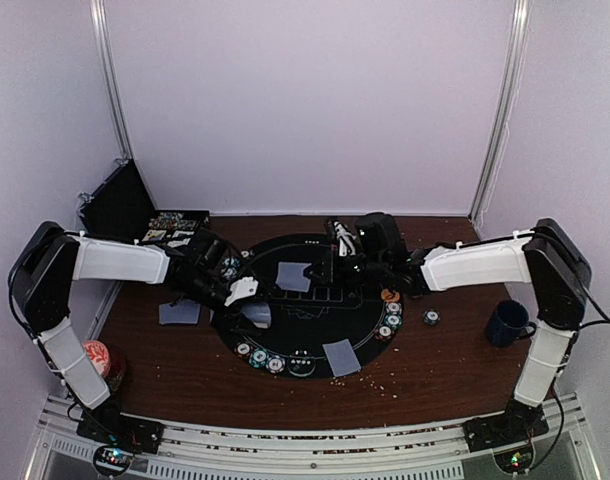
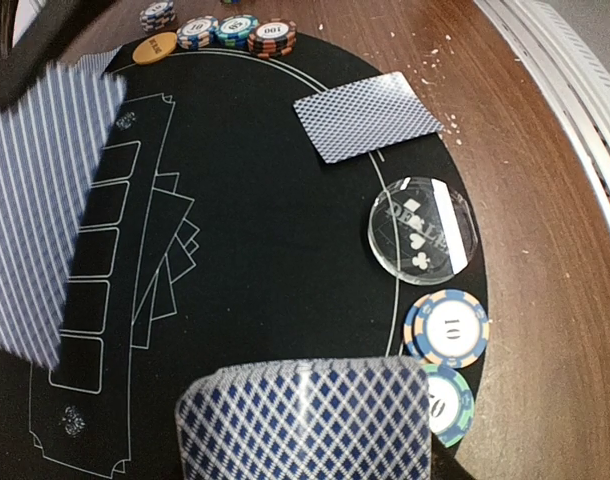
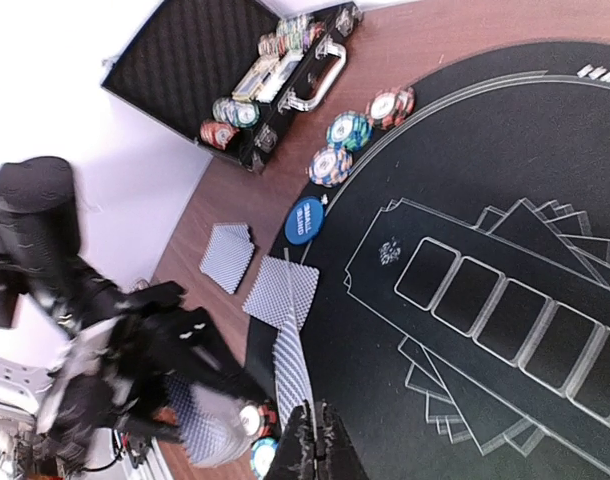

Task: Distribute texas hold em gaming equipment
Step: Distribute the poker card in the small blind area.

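Left jaws: narrow grip, clamped on the deck of blue diamond-backed playing cards [image 2: 305, 420], held over the 9 o'clock edge of the round black felt mat [image 1: 315, 325]. Right jaws: pinched fully shut on one end of a single blue-backed card [image 3: 290, 370], whose other end reaches toward the deck near mat centre.

Step in hand looks like dealing one card off the deck. To do it well:
- Draw the card straight away from the deck, parallel to its face, so no second card drags out.
- Hold the deck steady until the card is clear.
- Lay it face down. The face-down cards [image 1: 340, 355] at 5 o'clock are already served. A blue-backed card lies just past the orange round button [image 2: 155, 45] at 3–4 o'clock, so that's likely not the next seat.
- Release low, or the card may slide on the felt.

Containers:
- Red-topped round can [image 1: 98, 358], 8 o'clock on the brown wooden surface [image 1: 435, 370]: contents can't tell.
- Open black hinged case [image 3: 185, 60], 10 o'clock: rows of chips in the tray, other items unclear.
- Dark blue mug [image 1: 507, 322], 3 o'clock, off the mat: inside not visible.
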Controlling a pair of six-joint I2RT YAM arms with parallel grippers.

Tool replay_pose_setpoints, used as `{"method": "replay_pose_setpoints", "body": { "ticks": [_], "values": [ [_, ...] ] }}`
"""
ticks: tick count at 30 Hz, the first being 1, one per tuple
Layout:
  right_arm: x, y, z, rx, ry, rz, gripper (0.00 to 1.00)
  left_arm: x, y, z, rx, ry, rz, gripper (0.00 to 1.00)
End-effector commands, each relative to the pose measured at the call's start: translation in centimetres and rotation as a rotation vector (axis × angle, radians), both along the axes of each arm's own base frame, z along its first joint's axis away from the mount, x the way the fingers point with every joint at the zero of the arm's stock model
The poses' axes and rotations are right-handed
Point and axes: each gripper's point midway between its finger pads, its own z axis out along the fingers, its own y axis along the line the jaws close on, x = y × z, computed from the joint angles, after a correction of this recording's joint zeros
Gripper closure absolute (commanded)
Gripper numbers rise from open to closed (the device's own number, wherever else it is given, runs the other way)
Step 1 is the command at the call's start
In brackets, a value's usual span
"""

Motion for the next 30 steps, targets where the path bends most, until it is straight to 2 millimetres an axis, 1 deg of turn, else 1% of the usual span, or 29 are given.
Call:
{"method": "replay_pose_setpoints", "body": {
  "ticks": [1, 6, 11, 15, 19, 25, 30],
  "values": [
    [0.9, 3.1, -2.1, -0.003, 0.031, 0.100, 1.00, 0.5, -0.5, 2.6, -0.038, -0.052, 0.000, 0.57],
    [1.9, 7.0, -4.1, 0.039, 0.079, 0.200, 1.00, 0.7, -0.2, 3.4, -0.031, -0.069, 0.020, 0.57],
    [1.4, 10.6, -4.8, 0.111, 0.098, 0.295, 1.00, 0.7, -0.2, 3.9, -0.038, -0.086, 0.024, 0.58],
    [1.4, 12.6, -5.8, 0.131, 0.118, 0.321, 1.00, 0.7, -0.2, 4.0, -0.040, -0.090, 0.023, 0.58],
    [1.6, 13.8, -7.4, 0.139, 0.144, 0.334, 1.00, 0.7, -0.2, 4.0, -0.040, -0.088, 0.021, 0.58],
    [1.3, 15.6, -8.5, 0.153, 0.159, 0.377, 1.00, 0.6, -0.2, 3.9, -0.040, -0.085, 0.020, 0.58],
    [1.1, 16.6, -8.7, 0.161, 0.164, 0.395, 1.00, 0.6, -0.2, 3.8, -0.039, -0.084, 0.018, 0.57]
  ]
}}
